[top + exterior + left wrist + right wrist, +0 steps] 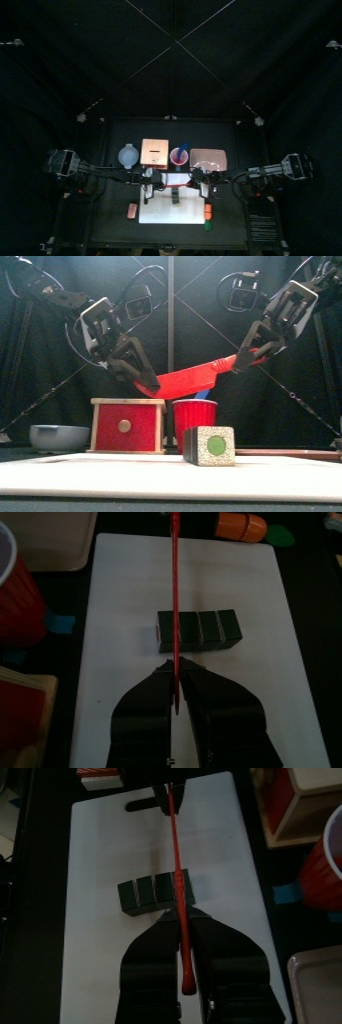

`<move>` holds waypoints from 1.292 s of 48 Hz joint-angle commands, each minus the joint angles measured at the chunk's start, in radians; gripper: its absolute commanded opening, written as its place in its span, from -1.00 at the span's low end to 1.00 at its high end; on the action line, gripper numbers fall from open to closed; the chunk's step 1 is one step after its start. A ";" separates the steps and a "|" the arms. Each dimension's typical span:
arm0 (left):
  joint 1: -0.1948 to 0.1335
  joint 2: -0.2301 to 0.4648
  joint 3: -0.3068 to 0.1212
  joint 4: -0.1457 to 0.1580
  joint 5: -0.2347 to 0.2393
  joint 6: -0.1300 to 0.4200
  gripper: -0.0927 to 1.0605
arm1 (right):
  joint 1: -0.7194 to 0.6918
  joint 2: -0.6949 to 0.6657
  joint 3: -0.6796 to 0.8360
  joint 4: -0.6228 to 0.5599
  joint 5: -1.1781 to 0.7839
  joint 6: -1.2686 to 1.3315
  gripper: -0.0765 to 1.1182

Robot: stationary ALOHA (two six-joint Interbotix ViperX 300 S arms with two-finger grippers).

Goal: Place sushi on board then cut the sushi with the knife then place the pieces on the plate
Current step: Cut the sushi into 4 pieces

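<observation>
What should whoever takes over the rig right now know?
Left gripper and right gripper: jaws shut on opposite ends of the red knife, held slanted above the sushi roll.
The roll lies on the white cutting board, blocks together, uncut. The pink tray sits behind the board, to the right.
Done: sushi on board, knife in hand.
Left: cut the roll, move the pieces to the tray.

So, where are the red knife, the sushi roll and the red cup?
red knife [187, 376]: front view, middle of the blade.
sushi roll [210, 445]: front view, near end face.
red cup [195, 414]: front view, side wall.
</observation>
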 commanded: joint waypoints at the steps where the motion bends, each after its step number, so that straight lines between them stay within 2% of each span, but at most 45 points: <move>1: -0.011 0.003 -0.026 -0.008 -0.003 -0.003 -0.05 | 0.009 0.000 -0.008 0.021 0.002 0.000 -0.36; 20: -0.025 0.072 -0.064 -0.048 0.005 -0.002 -0.05 | 0.005 0.087 -0.002 0.117 0.092 0.000 -0.36; 34: -0.026 0.104 -0.091 -0.048 0.040 -0.002 -0.05 | 0.003 0.117 -0.005 0.114 0.101 0.000 -0.36; 62: -0.017 0.121 -0.097 -0.048 0.035 0.000 -0.06 | -0.009 0.117 0.012 0.112 0.101 -0.002 -0.36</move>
